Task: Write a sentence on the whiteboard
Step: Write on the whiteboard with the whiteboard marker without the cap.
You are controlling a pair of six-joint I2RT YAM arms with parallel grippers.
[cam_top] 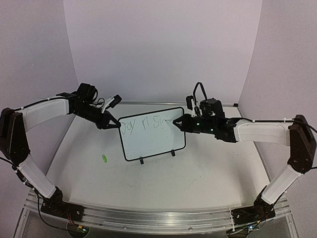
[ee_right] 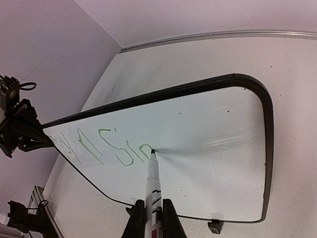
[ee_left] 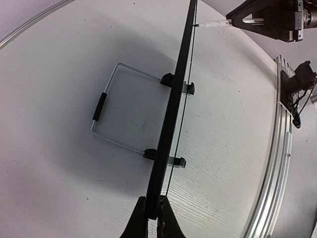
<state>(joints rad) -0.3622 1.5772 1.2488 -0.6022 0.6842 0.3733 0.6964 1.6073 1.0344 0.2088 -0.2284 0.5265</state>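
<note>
- A metal rail [cam_top: 158,218] runs along the near edge of the tabletop [cam_top: 208,173] and carries both arm bases.
- A small green piece [cam_top: 104,158] lies on the tabletop to the near left of the whiteboard [cam_top: 153,141]. It is apart from the board and from both hands, and too small to identify.
- The whiteboard stands upright on its long edge near the middle of the tabletop, on two black feet [cam_top: 141,160], between the two hands.
- The left hand [cam_top: 116,124] is closed on the board's left edge. In the left wrist view its fingers [ee_left: 141,220] pinch the black frame from both faces, and the board [ee_left: 173,104] runs edge-on away from them.
- The right hand [cam_top: 179,124] is closed narrow around a green marker [ee_right: 152,181], whose white barrel sticks out ahead of the fingers [ee_right: 168,223].
- The marker's tip touches the writing face in the board's upper half, just after the last letter.
- The sentence [cam_top: 146,122] is thin green handwriting in a single line near the top edge. It reads roughly "Joy in Sim" and runs from beside the left hand to the marker tip.
- Behind the board, a wire stand [ee_left: 99,106] with a black sleeve rests on the tabletop and joins the board at the feet.
- Pale backdrop walls [cam_top: 163,44] close off the far side.
</note>
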